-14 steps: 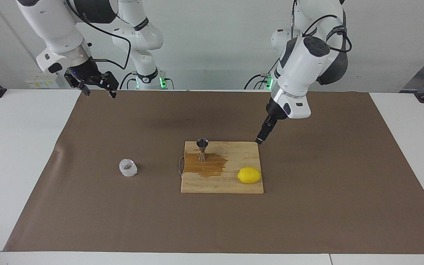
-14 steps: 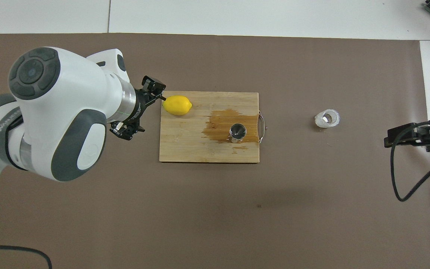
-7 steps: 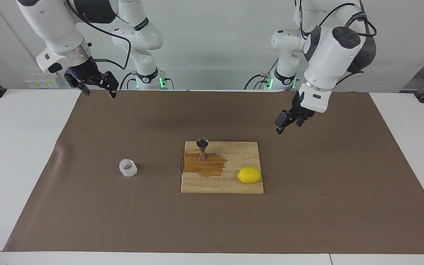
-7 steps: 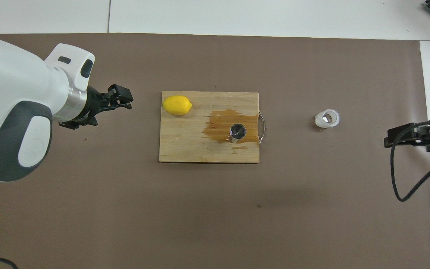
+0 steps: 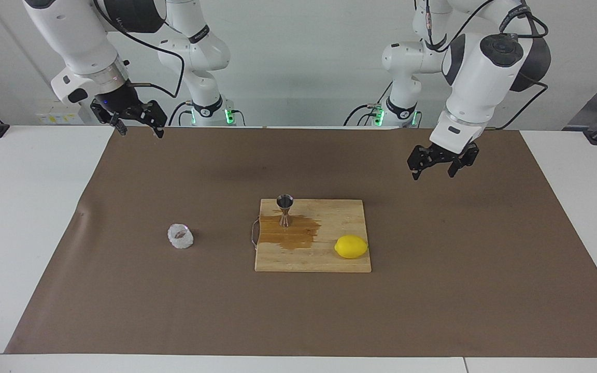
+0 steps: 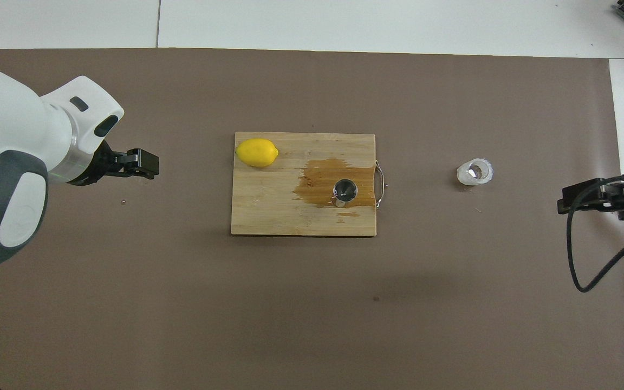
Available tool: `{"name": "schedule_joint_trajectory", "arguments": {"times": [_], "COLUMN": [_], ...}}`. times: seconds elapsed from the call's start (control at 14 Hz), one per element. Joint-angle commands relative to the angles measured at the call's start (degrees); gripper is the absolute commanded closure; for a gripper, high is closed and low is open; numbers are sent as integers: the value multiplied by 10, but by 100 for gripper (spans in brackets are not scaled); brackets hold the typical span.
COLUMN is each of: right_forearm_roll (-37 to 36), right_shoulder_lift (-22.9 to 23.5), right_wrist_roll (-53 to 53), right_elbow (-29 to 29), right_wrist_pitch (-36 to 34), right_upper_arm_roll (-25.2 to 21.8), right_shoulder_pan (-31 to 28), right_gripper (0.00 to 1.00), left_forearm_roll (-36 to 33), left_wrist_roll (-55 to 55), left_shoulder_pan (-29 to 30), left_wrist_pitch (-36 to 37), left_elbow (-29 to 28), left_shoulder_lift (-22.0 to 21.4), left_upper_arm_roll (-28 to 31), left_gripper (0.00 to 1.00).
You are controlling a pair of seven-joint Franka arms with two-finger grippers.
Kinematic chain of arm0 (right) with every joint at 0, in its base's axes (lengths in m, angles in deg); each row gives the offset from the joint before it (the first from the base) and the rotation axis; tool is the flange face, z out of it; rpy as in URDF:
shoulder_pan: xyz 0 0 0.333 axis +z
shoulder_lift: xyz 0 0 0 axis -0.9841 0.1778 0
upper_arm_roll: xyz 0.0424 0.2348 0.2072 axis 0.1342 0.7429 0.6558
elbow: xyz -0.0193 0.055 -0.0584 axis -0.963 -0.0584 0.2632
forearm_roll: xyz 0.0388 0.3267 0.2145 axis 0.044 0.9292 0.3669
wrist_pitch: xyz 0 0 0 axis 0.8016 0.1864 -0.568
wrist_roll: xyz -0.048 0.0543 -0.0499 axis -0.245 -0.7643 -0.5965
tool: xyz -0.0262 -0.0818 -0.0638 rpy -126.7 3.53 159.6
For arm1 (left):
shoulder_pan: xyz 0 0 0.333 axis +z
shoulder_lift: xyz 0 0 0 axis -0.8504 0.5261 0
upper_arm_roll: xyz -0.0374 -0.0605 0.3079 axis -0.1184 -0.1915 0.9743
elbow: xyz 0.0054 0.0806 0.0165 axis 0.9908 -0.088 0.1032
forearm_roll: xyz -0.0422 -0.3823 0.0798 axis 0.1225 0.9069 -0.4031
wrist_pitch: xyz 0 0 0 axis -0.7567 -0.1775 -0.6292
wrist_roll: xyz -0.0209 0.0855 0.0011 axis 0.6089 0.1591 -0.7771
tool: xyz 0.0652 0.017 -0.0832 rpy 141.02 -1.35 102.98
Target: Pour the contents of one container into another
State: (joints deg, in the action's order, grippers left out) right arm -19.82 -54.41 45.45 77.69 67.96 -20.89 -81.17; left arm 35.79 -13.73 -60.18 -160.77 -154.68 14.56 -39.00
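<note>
The clear faceted glass cup (image 5: pixel 180 237) sits on the brown mat beside the board, toward the right arm's end; it also shows in the overhead view (image 6: pixel 474 172). The steel hourglass jigger (image 5: pixel 285 210) stands upright on the wooden cutting board (image 5: pixel 329 261), at the edge of a brown spill (image 5: pixel 293 235); it shows from above in the overhead view (image 6: pixel 345 191). My left gripper (image 5: pixel 433 174) is open and empty, raised over the mat toward the left arm's end (image 6: pixel 147 164). My right gripper (image 5: pixel 141 132) is open and empty, waiting over the mat's edge at its own end (image 6: pixel 588 197).
A yellow lemon (image 5: pixel 351 246) lies on the board's corner farthest from the robots, toward the left arm's end (image 6: pixel 257 152). The board (image 6: pixel 268 206) has a wire handle on the side facing the cup. The brown mat (image 5: pixel 433 290) covers the white table.
My left gripper has drawn back from the board's near corner toward the left arm's end of the table and risen. The right arm, cup, jigger and lemon have not moved.
</note>
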Motion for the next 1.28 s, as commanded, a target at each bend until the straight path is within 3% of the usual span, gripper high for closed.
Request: {"name": "schedule_joint_trajectory", "arguments": {"times": [0.0, 0.36, 0.5, 0.64, 0.86, 1.0, 1.21], "right_forearm_roll": [-5, -5, -5, -5, -6, -5, -5], "right_shoulder_lift": [0, 0, 0, 0, 0, 0, 0], "right_wrist_roll": [-5, -5, -5, -5, -5, -5, -6], "right_elbow": [-3, -3, -3, -3, -3, -3, -3], "right_wrist_pitch": [-1, -1, -1, -1, -1, -1, -1], "right_upper_arm_roll": [2, 2, 2, 2, 2, 2, 2], "right_shoulder_pan": [-5, -5, -5, -5, -5, -5, -5], "right_gripper": [0, 0, 0, 0, 0, 0, 0], "left_forearm_roll": [-8, -5, 3, 6, 6, 6, 13], "left_wrist_roll": [57, 65, 96, 128, 136, 136, 132], "left_shoulder_pan": [45, 48, -3, -31, -15, 36, 43], "left_wrist_pitch": [23, 45, 85, 85, 70, 62, 59], "left_elbow": [-6, 16, 56, 33, 2, 0, 9], "left_shoulder_lift": [-22, -20, -8, -26, -41, -41, -39], "left_upper_arm_roll": [-2, 3, 71, 116, 106, 52, 50], "left_gripper": [0, 0, 0, 0, 0, 0, 0]}}
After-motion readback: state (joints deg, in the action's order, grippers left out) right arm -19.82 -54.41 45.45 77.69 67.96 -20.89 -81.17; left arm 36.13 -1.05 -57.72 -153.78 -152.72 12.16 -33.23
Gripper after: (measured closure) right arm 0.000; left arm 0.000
